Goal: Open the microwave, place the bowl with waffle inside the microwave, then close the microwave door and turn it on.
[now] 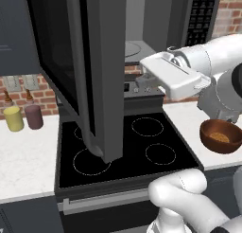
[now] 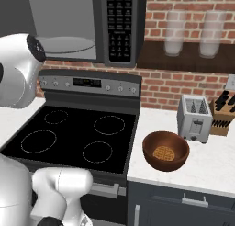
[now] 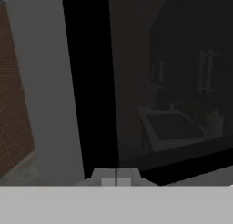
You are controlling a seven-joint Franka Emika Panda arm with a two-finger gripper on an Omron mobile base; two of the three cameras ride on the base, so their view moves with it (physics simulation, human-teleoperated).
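The microwave (image 2: 69,18) hangs above the stove with its light grey cavity and glass turntable (image 2: 69,44) exposed. The microwave door (image 1: 90,71) stands swung far out to the left, over the stove. My white hand (image 1: 172,76) reaches toward the door's inner face. In the hand view my gripper (image 3: 116,178) is shut with nothing between its tips, close to the door's dark window (image 3: 173,82). The reddish-brown bowl (image 2: 179,149) sits on the counter right of the stove, apart from the gripper, with the golden waffle (image 2: 163,153) inside. The same bowl (image 1: 210,132) and waffle (image 1: 220,137) show at right.
The black stove (image 2: 73,135) lies below the microwave. A toaster (image 2: 195,117) and knife block (image 2: 222,112) stand behind the bowl. Two glass jars (image 2: 190,32) sit on a shelf. A yellow bottle (image 1: 13,118) and a maroon bottle (image 1: 34,116) stand on the left counter.
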